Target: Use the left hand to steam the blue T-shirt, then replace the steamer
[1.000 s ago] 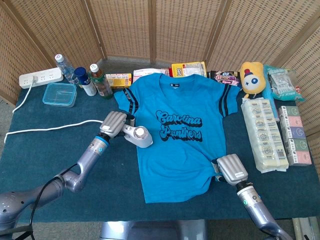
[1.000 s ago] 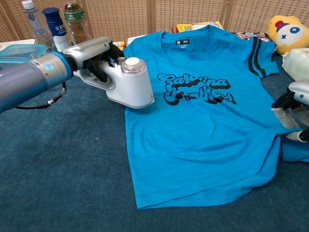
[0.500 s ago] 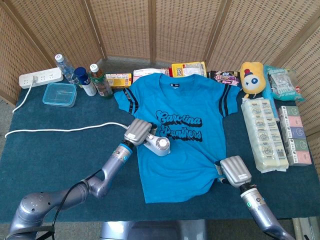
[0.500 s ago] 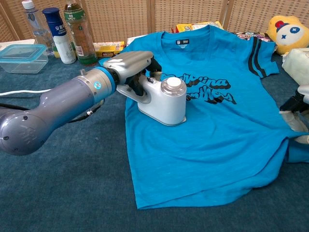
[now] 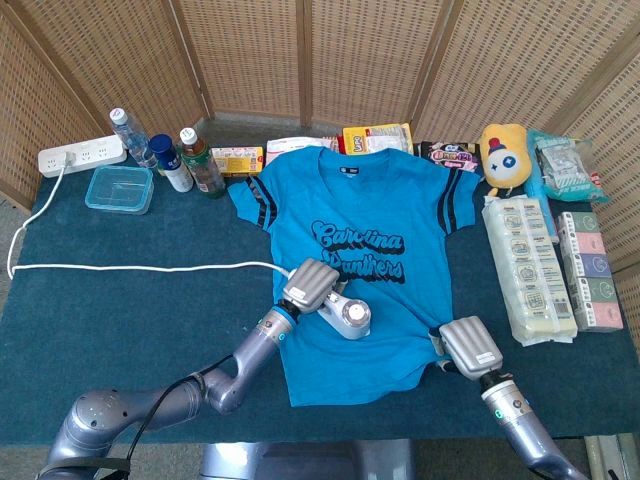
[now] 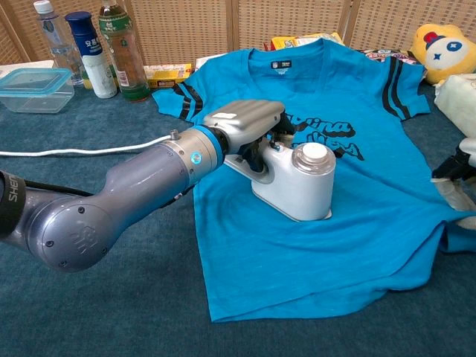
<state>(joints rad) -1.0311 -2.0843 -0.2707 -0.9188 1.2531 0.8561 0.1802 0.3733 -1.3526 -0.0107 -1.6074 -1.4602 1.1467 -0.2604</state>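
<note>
Left hand (image 6: 245,123) has slid the white handheld steamer (image 6: 297,182) toward 5 o'clock over the blue T-shirt (image 6: 312,230).
Gripping its handle; the cloth may bunch, though the right hand (image 5: 468,347) appears to pin the hem, grasp unclear.

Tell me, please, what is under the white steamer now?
The steamer, held by the left hand, rests on the blue T-shirt, below its printed lettering. The fabric directly beneath is covered.

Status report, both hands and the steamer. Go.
Left hand grips steamer, down on blue T-shirt. Right hand at shirt's edge, grip unclear. Nothing in the way.
</note>
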